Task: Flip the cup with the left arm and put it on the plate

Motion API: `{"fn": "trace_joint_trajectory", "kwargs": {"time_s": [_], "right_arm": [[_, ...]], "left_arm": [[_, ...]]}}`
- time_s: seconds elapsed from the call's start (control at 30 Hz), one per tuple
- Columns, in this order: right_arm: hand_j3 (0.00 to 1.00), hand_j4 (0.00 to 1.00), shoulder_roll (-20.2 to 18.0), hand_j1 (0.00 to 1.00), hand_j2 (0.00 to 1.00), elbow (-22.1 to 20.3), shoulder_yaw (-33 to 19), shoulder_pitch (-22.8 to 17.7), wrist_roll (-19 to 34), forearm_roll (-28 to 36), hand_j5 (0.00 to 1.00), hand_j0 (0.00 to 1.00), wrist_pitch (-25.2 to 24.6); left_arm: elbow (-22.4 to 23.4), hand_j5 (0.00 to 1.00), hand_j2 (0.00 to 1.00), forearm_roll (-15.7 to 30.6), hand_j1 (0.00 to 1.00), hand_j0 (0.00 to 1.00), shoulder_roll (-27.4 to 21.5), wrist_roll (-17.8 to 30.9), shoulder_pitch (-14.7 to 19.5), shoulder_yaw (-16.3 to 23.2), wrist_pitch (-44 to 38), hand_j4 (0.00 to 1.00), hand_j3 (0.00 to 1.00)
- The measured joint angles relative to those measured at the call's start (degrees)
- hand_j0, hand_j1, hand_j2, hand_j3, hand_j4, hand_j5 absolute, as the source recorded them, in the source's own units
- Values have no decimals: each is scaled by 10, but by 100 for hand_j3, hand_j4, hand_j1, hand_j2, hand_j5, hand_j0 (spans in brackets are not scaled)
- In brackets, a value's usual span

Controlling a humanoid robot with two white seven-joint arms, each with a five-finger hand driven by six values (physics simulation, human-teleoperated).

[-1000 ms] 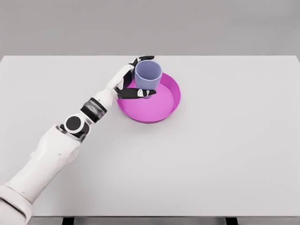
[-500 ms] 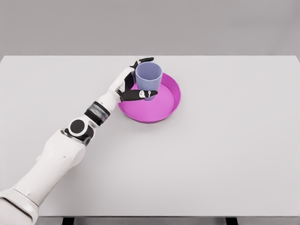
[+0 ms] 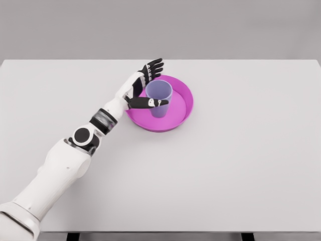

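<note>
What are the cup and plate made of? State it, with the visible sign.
Cup: looks like matte plastic, uniform lavender, no glassy highlights. Plate: likely plastic too, flat magenta with a thin raised rim and soft sheen. Both are simulator renders, so material is only a guess.

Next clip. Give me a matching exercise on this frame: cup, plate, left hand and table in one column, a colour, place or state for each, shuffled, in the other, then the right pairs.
Things:
1. cup
2. plate
3. left hand
4. table

Descriptions:
A. magenta, round, with a raised rim
B. white surface carrying everything
C. lavender, upright, mouth up, standing on the plate
D. fingers spread, beside the cup, holding nothing

Pairs: 1-C, 2-A, 3-D, 4-B
</note>
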State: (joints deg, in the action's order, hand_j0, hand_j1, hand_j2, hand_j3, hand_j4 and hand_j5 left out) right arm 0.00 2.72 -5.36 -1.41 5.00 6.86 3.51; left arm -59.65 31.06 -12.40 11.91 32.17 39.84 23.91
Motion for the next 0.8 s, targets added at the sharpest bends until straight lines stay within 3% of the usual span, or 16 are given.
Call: {"fn": "trace_joint_trajectory", "kwargs": {"time_s": [0.53,0.67,0.8], "right_arm": [[100,100,0,100,100,0,0,0,0,0,100,100,0],[100,100,0,100,100,0,0,0,0,0,100,100,0],[100,100,0,100,100,0,0,0,0,0,100,100,0]], "left_arm": [[-30,100,100,-10,100,100,-38,0,-3,0,3,100,100],[-79,100,100,-11,100,100,-98,0,-9,0,7,100,100],[-148,100,100,-30,100,100,-210,-1,-11,1,36,100,100]]}}
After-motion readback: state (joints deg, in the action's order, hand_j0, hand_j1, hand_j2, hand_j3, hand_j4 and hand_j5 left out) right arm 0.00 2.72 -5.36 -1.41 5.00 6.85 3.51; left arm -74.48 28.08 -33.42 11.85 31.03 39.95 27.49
